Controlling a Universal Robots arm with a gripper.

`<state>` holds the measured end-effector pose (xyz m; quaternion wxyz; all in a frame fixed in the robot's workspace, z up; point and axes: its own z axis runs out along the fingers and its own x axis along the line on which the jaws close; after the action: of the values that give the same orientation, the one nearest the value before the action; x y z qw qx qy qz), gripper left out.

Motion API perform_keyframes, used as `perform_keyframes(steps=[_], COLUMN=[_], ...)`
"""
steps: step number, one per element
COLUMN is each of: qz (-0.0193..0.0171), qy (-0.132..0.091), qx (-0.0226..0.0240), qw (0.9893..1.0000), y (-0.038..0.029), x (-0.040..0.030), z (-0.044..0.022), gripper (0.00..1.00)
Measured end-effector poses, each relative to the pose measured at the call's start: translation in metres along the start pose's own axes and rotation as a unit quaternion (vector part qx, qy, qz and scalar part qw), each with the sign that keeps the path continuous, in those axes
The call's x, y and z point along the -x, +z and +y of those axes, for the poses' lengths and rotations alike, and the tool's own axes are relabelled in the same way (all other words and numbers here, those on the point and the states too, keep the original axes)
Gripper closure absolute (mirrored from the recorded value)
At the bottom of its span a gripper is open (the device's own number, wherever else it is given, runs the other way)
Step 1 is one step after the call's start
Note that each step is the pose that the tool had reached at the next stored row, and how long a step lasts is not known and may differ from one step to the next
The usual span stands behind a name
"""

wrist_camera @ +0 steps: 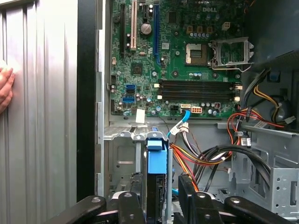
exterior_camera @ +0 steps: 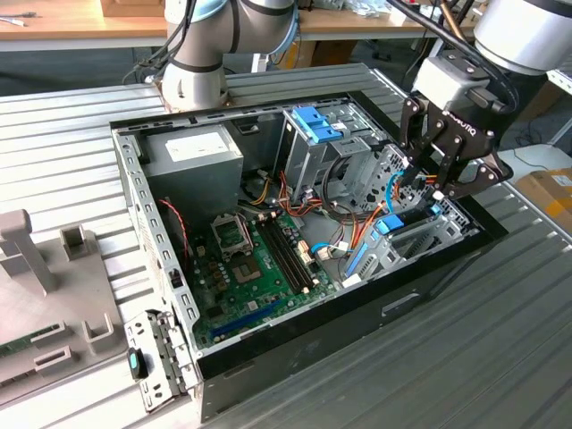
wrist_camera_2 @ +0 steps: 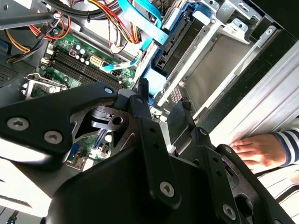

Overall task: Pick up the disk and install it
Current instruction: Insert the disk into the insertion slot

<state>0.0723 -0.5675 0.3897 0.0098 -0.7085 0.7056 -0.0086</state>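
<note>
A: Which step are we tagging?

B: Install, I'm judging. The disk point(wrist_camera: 157, 184) is standing on edge inside the drive cage point(wrist_camera: 121, 156), against the computer case point(exterior_camera: 295, 362) wall near the corner at the exterior view's right.

A: Gripper?

B: The gripper point(exterior_camera: 426, 189) is hanging right over that cage, pointing down into it. In the first wrist view the fingers point(wrist_camera: 131, 205) are sitting spread, one on either side of the disk's dark body. A sliver of gap is showing beside one of them, so I'm not calling it a pinch.

A: So is pick-up done?

B: It's looking that way. The disk is sitting in the cage, not out on the tabletop point(exterior_camera: 500, 357), with its blue rail facing up. I can't tell whether it's fully seated.

A: What is the next move calling for?

B: I'm guessing straight travel along the cage guides with no twisting. It's also needing clearance from the cables point(wrist_camera: 205, 158), which are bunching just beside the cage, between it and the motherboard point(wrist_camera: 187, 60).

A: Anything else?

B: A person's hand point(wrist_camera: 4, 88) is resting on the grooved tabletop just outside the case wall, apart from the gripper. I'm flagging it as a risk if the arm goes swinging outward.
</note>
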Motion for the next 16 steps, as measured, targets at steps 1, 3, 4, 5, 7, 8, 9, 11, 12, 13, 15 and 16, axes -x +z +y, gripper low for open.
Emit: perform_keyframes(steps=[1,3,4,5,7,8,9,11,12,13,15,16], qz=[0.0,0.0,0.0,0.0,0.0,0.0,0.0,0.0,0.0,-0.0003,-0.0001,-0.0001], qy=[0.0,0.0,0.0,0.0,0.0,0.0,0.0,0.0,0.0,0.0,0.0,0.0], qx=[0.0,0.0,0.0,0.0,0.0,0.0,0.0,0.0,0.0,0.0,0.0,0.0], qw=[1.0,1.0,1.0,1.0,1.0,1.0,1.0,1.0,1.0,1.0,1.0,1.0], y=[0.0001,0.0002,0.0003,0.0003,0.0005,0.0005,0.0006,0.0007,0.0007,0.0021,0.0089,0.0106], x=[0.0,0.0,0.0,0.0,0.0,0.0,0.0,0.0,0.0,0.0,-0.0001,-0.0001], z=[0.0,0.0,0.0,0.0,0.0,0.0,0.0,0.0,0.0,0.0001,0.0002,0.0003], gripper=[0.56,0.71,0.76,0.76,0.89,0.89,0.89,0.89,0.89,0.89,0.89,0.89])
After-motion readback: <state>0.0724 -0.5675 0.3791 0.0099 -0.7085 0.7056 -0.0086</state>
